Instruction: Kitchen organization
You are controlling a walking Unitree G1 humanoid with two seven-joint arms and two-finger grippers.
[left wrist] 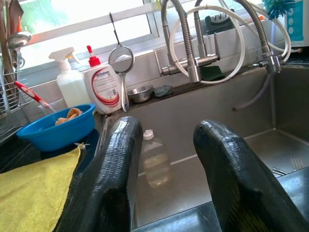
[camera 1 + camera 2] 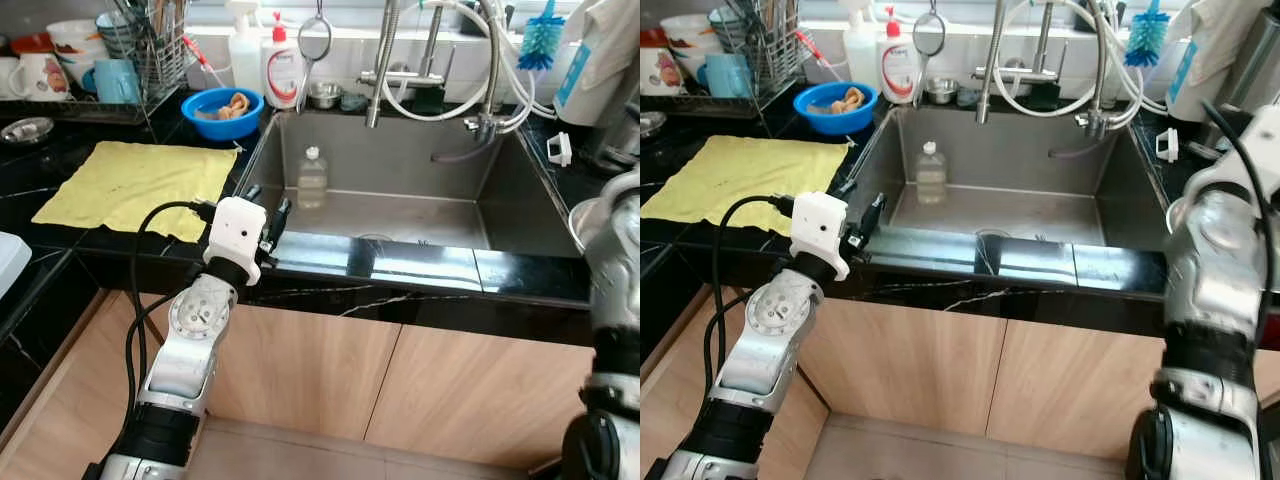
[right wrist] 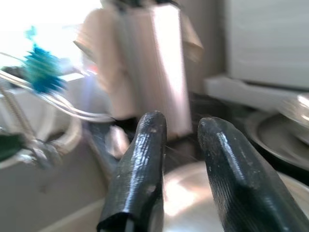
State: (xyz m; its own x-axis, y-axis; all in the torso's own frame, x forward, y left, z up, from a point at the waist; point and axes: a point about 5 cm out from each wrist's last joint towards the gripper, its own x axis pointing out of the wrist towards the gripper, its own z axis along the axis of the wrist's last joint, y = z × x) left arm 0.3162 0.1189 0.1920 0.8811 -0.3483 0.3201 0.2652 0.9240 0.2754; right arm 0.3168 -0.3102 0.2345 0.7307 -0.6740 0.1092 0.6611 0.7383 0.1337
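While the left gripper (image 2: 266, 222) hovers at the sink (image 2: 390, 215) rim, jaws released and empty, a clear bottle (image 2: 312, 178) stands inside; the blue bowl (image 2: 222, 111) beside the sink holds brownish pieces.

Our left arm (image 2: 190, 345) raised from low left, elbow bent, white wrist housing (image 2: 236, 233) at front edge of bench (image 2: 420, 285). Our left tool (image 2: 266, 213) points over that edge, fingers (image 1: 115, 179) parted, empty. Our right arm (image 2: 1215, 300) upright at bench's right end. Our right tool (image 3: 181, 169) fingers slightly apart, empty, view blurred.
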